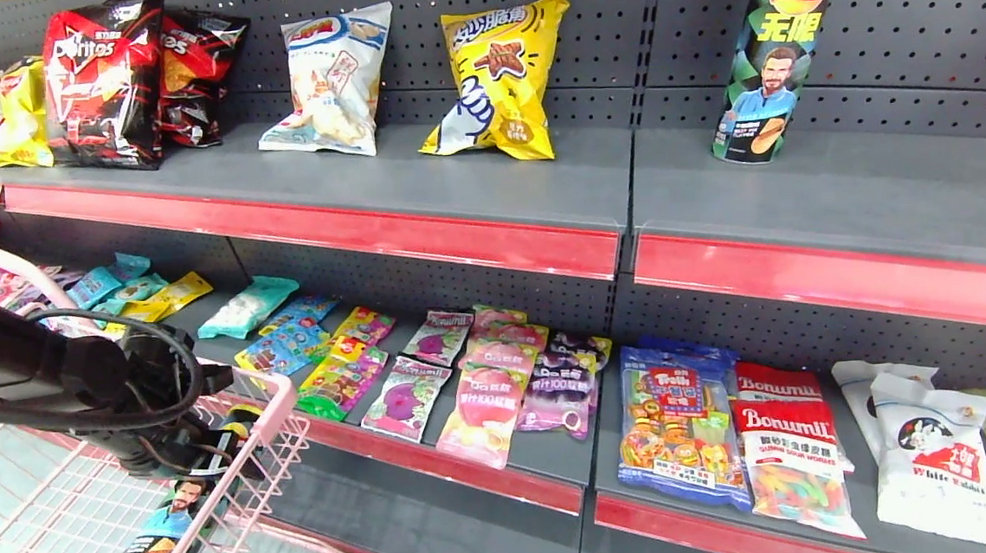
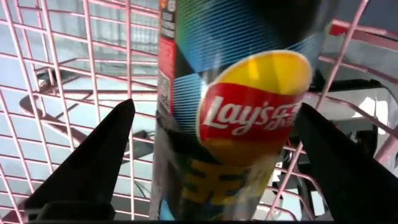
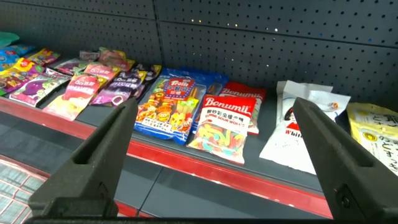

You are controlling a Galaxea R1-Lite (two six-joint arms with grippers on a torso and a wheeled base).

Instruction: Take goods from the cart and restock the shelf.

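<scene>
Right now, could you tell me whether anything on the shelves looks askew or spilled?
Nothing looks spilled or torn. The yellow chip bag on the upper shelf slumps crookedly against the back panel, and the candy packets below overlap unevenly.

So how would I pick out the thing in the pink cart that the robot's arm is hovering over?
Find the pink wire cart at the lower left, before the shelves. In its corner nearest them leans a tall round can, the left gripper open around it. One matching can stands on the top shelf; nearly all else is bags.
</scene>
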